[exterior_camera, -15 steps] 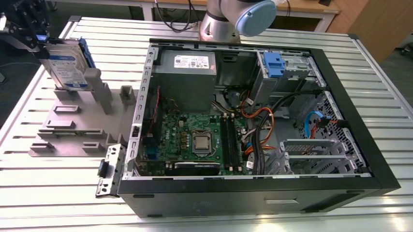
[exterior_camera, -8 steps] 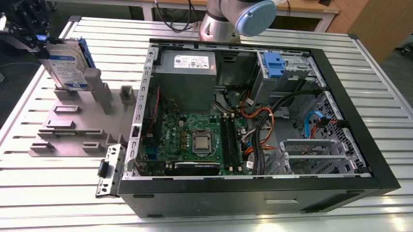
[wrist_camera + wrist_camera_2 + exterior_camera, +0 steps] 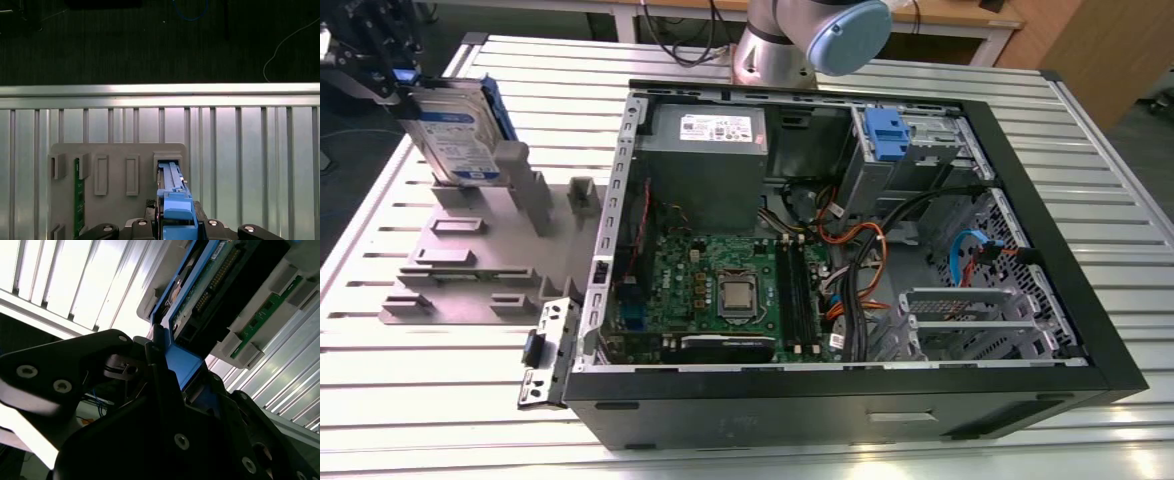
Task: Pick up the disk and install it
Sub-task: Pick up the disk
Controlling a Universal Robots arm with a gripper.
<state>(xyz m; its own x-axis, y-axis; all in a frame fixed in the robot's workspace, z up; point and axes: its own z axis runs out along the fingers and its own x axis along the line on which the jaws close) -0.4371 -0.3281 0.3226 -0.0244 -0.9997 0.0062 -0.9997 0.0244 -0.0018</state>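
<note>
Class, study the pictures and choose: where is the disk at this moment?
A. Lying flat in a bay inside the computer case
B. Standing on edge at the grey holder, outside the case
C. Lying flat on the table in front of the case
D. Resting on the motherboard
B: the disk stands on edge at the grey holder, to the exterior view's left of the open computer case, with the gripper at its top edge.

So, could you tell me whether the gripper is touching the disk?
Touching. The second wrist view shows the gripper shut on the disk, fingers pressed against its blue frame.

Labelled disk [image 3: 454, 140], blue-framed, upright, apparently slotted in grey fixture [image 3: 480, 272]
</note>
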